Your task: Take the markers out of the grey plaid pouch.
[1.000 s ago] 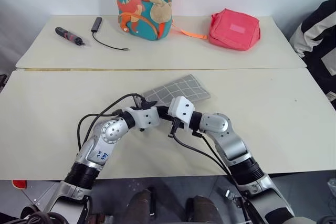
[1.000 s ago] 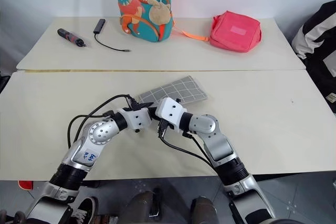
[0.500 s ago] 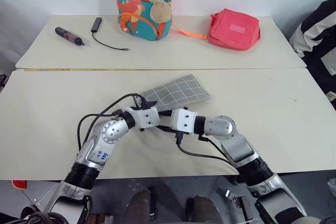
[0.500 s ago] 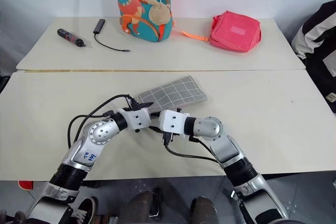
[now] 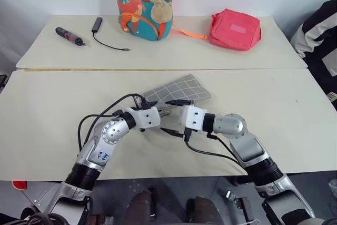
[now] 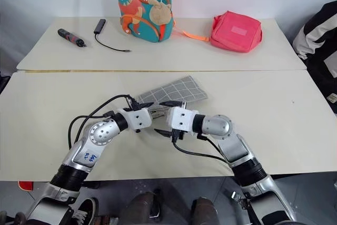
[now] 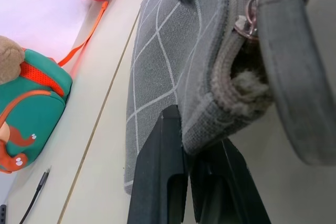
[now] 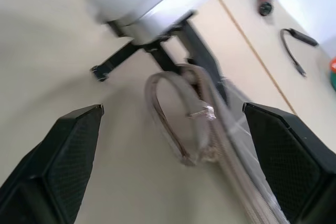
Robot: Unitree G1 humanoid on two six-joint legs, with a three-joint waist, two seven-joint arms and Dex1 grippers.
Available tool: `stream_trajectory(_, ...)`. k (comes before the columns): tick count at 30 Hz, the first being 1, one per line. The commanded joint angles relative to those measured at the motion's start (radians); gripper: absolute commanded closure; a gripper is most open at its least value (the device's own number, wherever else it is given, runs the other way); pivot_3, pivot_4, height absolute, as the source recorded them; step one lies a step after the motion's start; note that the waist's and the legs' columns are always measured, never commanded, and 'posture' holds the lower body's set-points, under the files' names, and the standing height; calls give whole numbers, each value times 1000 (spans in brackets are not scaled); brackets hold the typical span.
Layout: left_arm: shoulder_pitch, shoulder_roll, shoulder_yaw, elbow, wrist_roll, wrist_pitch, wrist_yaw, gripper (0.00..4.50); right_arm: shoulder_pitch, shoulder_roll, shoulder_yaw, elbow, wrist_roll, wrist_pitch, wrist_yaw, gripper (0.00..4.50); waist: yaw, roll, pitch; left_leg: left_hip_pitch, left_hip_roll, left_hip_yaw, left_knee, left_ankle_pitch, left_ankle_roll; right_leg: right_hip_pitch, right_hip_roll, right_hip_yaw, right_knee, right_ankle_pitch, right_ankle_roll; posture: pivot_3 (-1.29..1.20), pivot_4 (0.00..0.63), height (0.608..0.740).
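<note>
Left gripper (image 7: 191,153) pinches corner of grey plaid pouch (image 5: 179,91), lifting its near end. Right gripper (image 5: 175,115) spread wide before pouch mouth, seemingly touching nothing.

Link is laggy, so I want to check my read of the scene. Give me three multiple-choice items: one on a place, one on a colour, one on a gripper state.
1. Where does the grey plaid pouch lie?
A. Near table
B. Far table
C. Floor

2. What colour is the padded bag?
A. Blue
B. Pink-red
C. Yellow

3. How is the left gripper?
A. Wide open
B. Shut on the pouch's corner
C. Shut on a cable

Answers:
1. A, just beyond both grippers.
2. B, right of the teal backpack.
3. B, fingers pinch grey fabric; the right gripper stands open.
</note>
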Motion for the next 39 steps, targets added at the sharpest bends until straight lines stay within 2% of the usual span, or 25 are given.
stream_trajectory(1, -4, -13, -8, -3, 12, 7, 31, 4500, 36, 61, -83, -62, 116, 172, -70, 40, 0, 0, 0, 0, 0, 0, 0, 0, 0, 0, 0, 0, 0, 0, 0, 0, 150, 740)
stream_trajectory(8, -20, -11, -12, -2, 11, 5, 28, 4500, 146, 126, -184, -230, 376, 662, -137, 40, 1, 0, 0, 0, 0, -1, 0, 0, 0, 0, 0, 0, 0, 0, 0, 0, 150, 740)
stream_trajectory(12, -38, -12, -14, -2, 14, 12, 29, 4500, 170, 144, -191, -311, 458, 804, -174, 40, -1, 0, 0, -1, 0, 0, 0, 0, 0, -1, 0, 0, 0, 0, 0, 0, 150, 740)
stream_trajectory(14, -44, -13, -14, -1, 17, 18, 33, 4500, 163, 173, -223, -309, 461, 801, -228, 40, -2, 0, 0, -1, 0, 0, -1, 0, 0, -2, 0, 0, 0, 0, 0, 0, 150, 740)
stream_trajectory(19, -41, -16, -6, -8, -4, 15, 33, 4500, 181, 128, -220, -318, 472, 804, -210, 40, 0, 0, 0, -2, 0, 1, -1, 0, 0, -3, 0, 1, 0, 0, 0, 0, 150, 740)
stream_trajectory(27, -46, -33, -26, -26, -3, 25, 17, 4500, 172, 264, -131, -196, 416, 702, -282, 40, -4, 0, 0, -2, 0, 1, -2, 0, 0, -3, 1, 1, 0, 0, 0, 0, 150, 740)
stream_trajectory(33, -39, -30, -24, -42, -5, 36, 13, 4500, 129, 289, -142, -104, 395, 615, -288, 40, -2, 0, 0, -2, 0, 1, -1, 0, 0, -3, 0, 1, 0, 0, 0, 0, 150, 740)
stream_trajectory(36, -37, -33, -27, -49, -6, 43, 12, 4500, 110, 306, -141, -75, 393, 589, -295, 641, -4, 0, 0, -2, 0, 1, -2, 0, 0, -3, 1, 1, 0, 0, 0, 0, 150, 740)
stream_trajectory(39, -37, -38, -31, -52, -6, 48, 12, 4500, 101, 325, -137, -57, 394, 581, -300, 1593, -5, 0, 0, -2, 0, 1, -2, 0, 0, -3, 1, 1, 0, 0, 0, 0, 150, 740)
